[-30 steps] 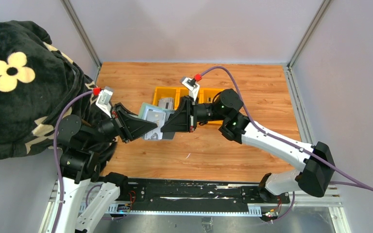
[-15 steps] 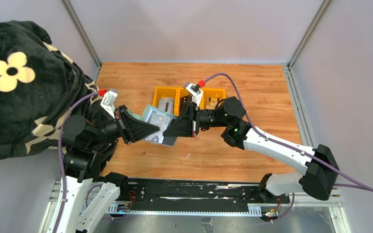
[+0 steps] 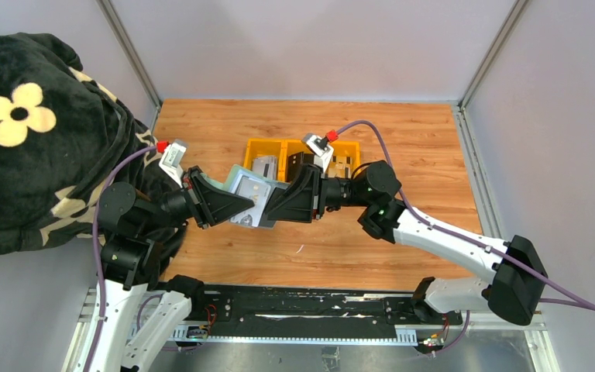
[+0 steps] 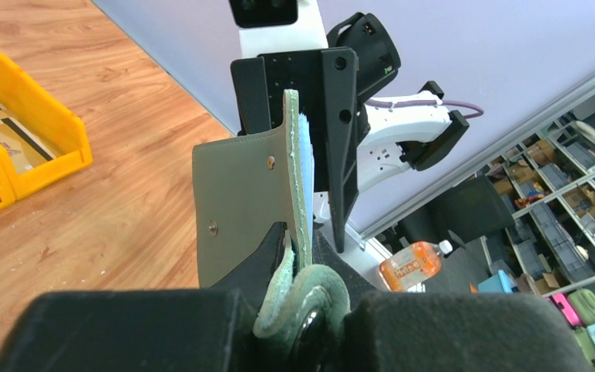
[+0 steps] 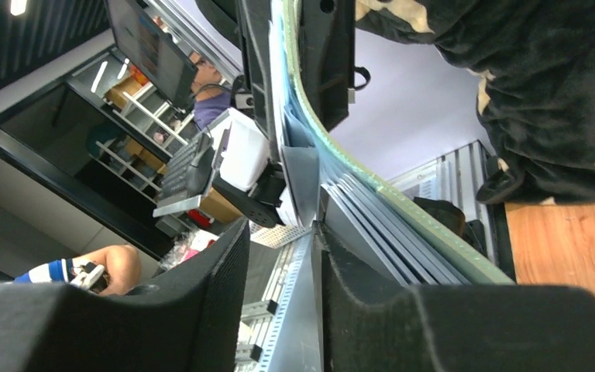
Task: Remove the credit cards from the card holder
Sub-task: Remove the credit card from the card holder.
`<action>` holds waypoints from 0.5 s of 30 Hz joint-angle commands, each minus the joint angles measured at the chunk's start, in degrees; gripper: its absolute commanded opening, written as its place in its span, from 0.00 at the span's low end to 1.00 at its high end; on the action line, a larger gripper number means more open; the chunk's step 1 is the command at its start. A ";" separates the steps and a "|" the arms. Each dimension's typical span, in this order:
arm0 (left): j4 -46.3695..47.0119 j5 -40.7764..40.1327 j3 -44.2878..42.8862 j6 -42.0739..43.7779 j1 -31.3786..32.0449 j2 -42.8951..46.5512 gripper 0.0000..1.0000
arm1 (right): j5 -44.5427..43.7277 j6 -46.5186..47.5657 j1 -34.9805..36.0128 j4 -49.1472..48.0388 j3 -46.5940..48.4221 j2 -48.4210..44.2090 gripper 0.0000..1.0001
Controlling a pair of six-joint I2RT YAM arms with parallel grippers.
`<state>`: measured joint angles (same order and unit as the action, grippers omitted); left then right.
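My left gripper [image 3: 245,203] is shut on the sage-green card holder [image 3: 248,192] and holds it off the table. The holder hangs open, its pale grey-blue inside facing my right gripper [image 3: 268,211]. In the left wrist view the card holder [image 4: 240,201] stands edge-on between the fingers, and its snap tab [image 4: 310,298] curls at the jaw base. In the right wrist view my right gripper [image 5: 281,232] is open. One finger [image 5: 372,310] rests against the holder's layered pockets [image 5: 387,225]. I cannot tell whether a credit card sits in them. A silver-grey card [image 3: 263,165] and a tan card [image 3: 345,164] lie in the tray.
A yellow three-part tray [image 3: 267,144] stands on the wooden table behind the grippers, with its corner [image 4: 70,147] in the left wrist view. A black flowered blanket [image 3: 31,139] covers the left side. Grey walls close in the table.
The right gripper's jaws went from shut to open at the holder's inside. The right wrist shifted a little to the right. The left gripper stayed nearly still with the holder.
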<state>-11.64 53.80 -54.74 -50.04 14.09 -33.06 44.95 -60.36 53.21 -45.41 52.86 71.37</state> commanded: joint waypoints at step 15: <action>1.81 -0.72 -2.12 -0.54 0.15 0.53 0.13 | -1.40 -3.24 0.75 -7.28 5.09 6.19 0.48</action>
<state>-12.53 51.33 -54.74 -49.71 14.04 -33.12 44.97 -62.39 53.52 -49.71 55.79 75.53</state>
